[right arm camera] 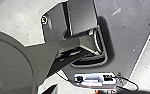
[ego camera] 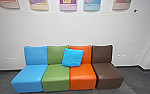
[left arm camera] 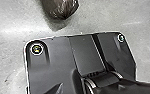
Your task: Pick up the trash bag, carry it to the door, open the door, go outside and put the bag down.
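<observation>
While I run the rig from afar, the task's item, a glossy dark-brown plastic trash bag [left arm camera: 61, 8], is seen by the left wrist camera, apart from the robot's broad black plate [left arm camera: 58, 52] and against the grey floor [left arm camera: 9, 30]. I cannot tell whether it rests there or hangs above. Its thin film should be soft, slippery and easily torn; its weight, probably modest, cannot be read from the surface. I would take hold at the gathered neck, not the bulging side; creases converge at one end, though I cannot confirm that as the neck. How far the left hand is open I cannot tell, but it does not have the bag; the right hand's opening and hold are undetermined. Across the lower centre of the head view stands a row of blue, green, orange and brown padded seats [ego camera: 56, 76], bearing a bright-blue square cushion [ego camera: 73, 57].
</observation>
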Available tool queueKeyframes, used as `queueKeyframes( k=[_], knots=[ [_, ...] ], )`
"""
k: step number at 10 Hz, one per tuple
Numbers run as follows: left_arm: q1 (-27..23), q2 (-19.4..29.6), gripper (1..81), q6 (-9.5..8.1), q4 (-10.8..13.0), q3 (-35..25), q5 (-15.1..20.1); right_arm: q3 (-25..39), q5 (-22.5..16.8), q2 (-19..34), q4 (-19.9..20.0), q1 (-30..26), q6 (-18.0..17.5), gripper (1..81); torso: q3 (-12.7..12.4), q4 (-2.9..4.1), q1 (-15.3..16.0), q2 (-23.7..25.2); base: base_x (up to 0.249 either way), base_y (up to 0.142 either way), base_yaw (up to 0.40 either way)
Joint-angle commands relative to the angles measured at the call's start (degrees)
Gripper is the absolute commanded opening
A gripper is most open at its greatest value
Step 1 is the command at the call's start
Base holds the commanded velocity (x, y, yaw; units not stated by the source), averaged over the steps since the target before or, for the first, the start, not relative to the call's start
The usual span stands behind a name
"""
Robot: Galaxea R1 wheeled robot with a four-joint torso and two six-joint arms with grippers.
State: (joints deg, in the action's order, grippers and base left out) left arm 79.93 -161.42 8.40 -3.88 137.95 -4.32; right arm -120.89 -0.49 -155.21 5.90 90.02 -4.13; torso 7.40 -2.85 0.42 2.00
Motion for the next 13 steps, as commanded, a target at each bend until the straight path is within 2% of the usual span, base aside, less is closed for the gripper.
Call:
queueKeyframes(
  k=[1, 2, 3, 4, 6, 7, 10, 13],
  knots=[
    [-3.2, 1.1, 81.1, -0.23, -1.3, -2.2, 3.1, 9.8, -3.9, 8.0, 0.4, -0.9, -0.4, 81.1, 0.0, 0.0, 0.0, 0.0, 0.0, 0.0, 0.0],
    [-3.3, 1.5, 81.1, -0.23, -1.3, -2.7, 3.1, 12.3, -3.9, 10.0, 0.4, -1.0, -0.4, 81.1, 0.0, 0.0, 0.0, 0.0, 0.0, 0.0, 0.0],
    [-3.6, 2.3, 81.1, -0.23, -1.7, -3.7, 3.2, 14.4, -3.7, 11.8, 0.4, -1.1, -0.5, 81.1, 0.0, 0.0, 3.7, 5.7, 0.0, 0.0, 0.0],
    [-4.3, 3.6, 81.1, -0.23, -2.5, -5.3, 3.3, 16.0, -3.7, 13.2, 0.4, -1.2, -0.5, 81.1, 0.0, 0.0, 3.9, 6.1, 0.0, 0.0, 0.0],
    [-6.6, 7.1, 81.1, -0.23, -6.5, -9.6, 3.3, 17.8, -3.7, 15.6, 0.5, -1.2, -0.6, 81.1, 5.5, 0.0, 5.6, 8.9, 0.0, 0.0, 0.0],
    [-7.6, 8.3, 81.1, -0.23, -8.0, -11.1, 4.0, 19.3, -3.7, 17.0, 0.5, -1.1, -0.7, 81.1, 6.3, 0.0, 6.6, 10.6, 0.0, 0.0, 0.0],
    [-11.3, 8.8, 81.1, -0.23, -10.2, -11.4, 7.3, 24.1, -1.4, 22.0, 0.6, -0.8, -1.0, 81.1, 11.6, 0.0, 10.2, 16.4, 0.0, 0.0, 0.0],
    [-15.7, 8.8, 81.1, -0.23, -12.4, -10.9, 10.2, 30.8, 1.7, 29.9, 2.5, -0.8, -1.1, 81.1, 17.7, 0.0, 14.3, 22.8, 0.0, 0.0, 0.0]
  ],
)
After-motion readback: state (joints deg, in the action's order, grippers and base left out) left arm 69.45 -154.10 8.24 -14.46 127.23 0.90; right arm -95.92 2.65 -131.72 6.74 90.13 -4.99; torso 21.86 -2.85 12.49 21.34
